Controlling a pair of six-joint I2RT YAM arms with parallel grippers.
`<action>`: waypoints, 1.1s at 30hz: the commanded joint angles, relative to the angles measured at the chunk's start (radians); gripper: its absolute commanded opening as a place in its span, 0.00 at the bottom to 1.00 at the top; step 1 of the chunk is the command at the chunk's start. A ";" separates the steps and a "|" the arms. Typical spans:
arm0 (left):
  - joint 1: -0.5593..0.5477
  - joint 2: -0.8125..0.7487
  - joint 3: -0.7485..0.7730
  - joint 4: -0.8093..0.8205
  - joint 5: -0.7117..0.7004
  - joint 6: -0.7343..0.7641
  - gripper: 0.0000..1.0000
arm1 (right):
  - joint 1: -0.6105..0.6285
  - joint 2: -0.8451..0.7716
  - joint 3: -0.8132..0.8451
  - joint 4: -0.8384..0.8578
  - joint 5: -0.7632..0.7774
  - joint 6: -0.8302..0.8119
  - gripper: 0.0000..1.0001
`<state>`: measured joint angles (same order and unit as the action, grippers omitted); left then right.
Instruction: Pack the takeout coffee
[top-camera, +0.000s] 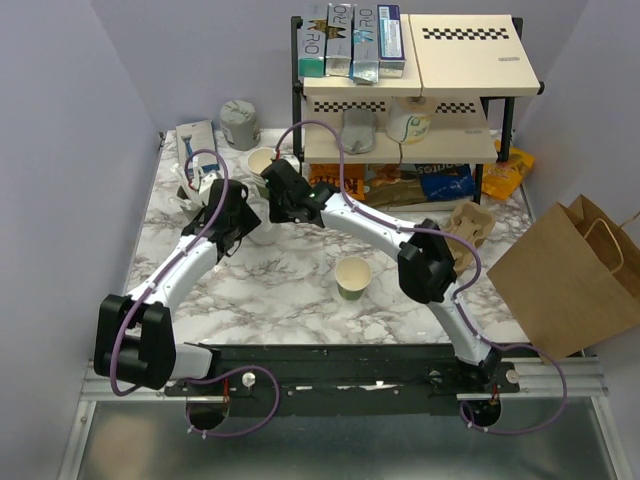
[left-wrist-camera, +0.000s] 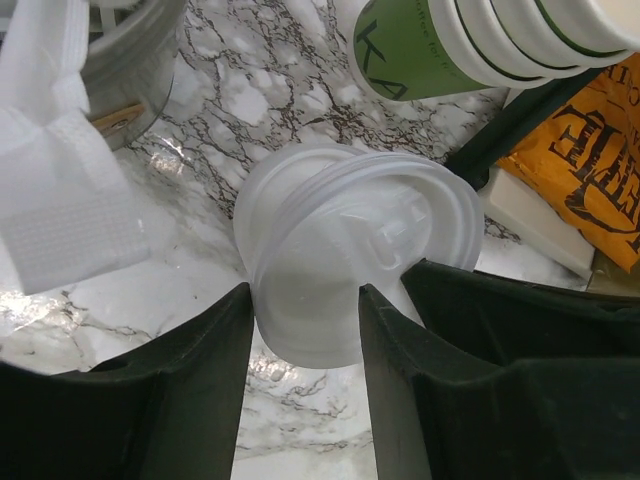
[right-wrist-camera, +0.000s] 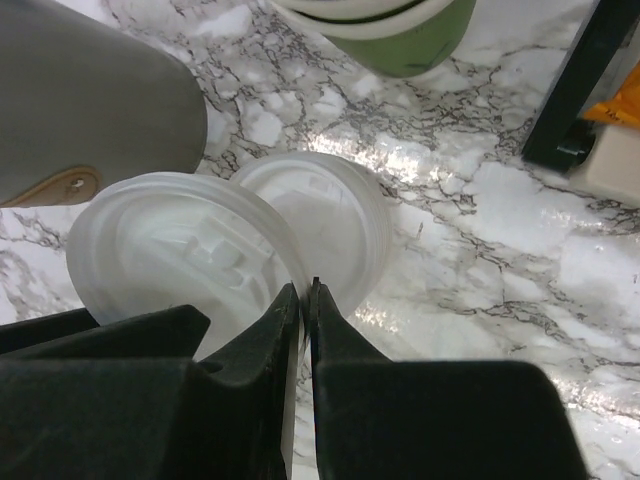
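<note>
The left fingers (left-wrist-camera: 238, 320) and right fingers (right-wrist-camera: 290, 310) meet in a crowded back corner of the white-veined marble counter (top-camera: 300, 300). Just beyond the tips a stack of lidless cream-and-green paper cups (left-wrist-camera: 450, 40) lies tilted. To the right of the tips stands a black metal rack post (right-wrist-camera: 590, 80), to their left a grey cup (left-wrist-camera: 140, 70) and a white mesh packet (left-wrist-camera: 60, 180). Behind the fingers, toward the arm bases, the marble lies open. A brown paper bag (top-camera: 565, 275) stands far right.

The left fingers stand apart at a stack of translucent white plastic lids (left-wrist-camera: 300, 300). Their inner faces are not against its sides. The right fingers are clenched on the rim of one tilted white round plastic lid (right-wrist-camera: 180, 250).

The small cream paper cup with a green lower band (top-camera: 353, 277) stands upright and uncovered on the open marble, well apart from both pairs of fingers.
</note>
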<state>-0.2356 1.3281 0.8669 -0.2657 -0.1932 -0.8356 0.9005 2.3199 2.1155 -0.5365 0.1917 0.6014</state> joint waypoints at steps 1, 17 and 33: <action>0.005 0.003 0.043 0.022 -0.025 0.000 0.50 | 0.003 0.033 -0.015 -0.039 0.017 -0.005 0.15; 0.005 0.026 0.090 -0.089 0.003 0.021 0.43 | 0.008 0.047 -0.005 -0.045 0.083 -0.008 0.14; 0.007 0.062 0.129 -0.141 0.000 0.030 0.40 | 0.008 0.049 0.006 -0.046 0.084 -0.005 0.14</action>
<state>-0.2329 1.3830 0.9802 -0.3817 -0.1905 -0.8165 0.9070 2.3447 2.1117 -0.5652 0.2501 0.5900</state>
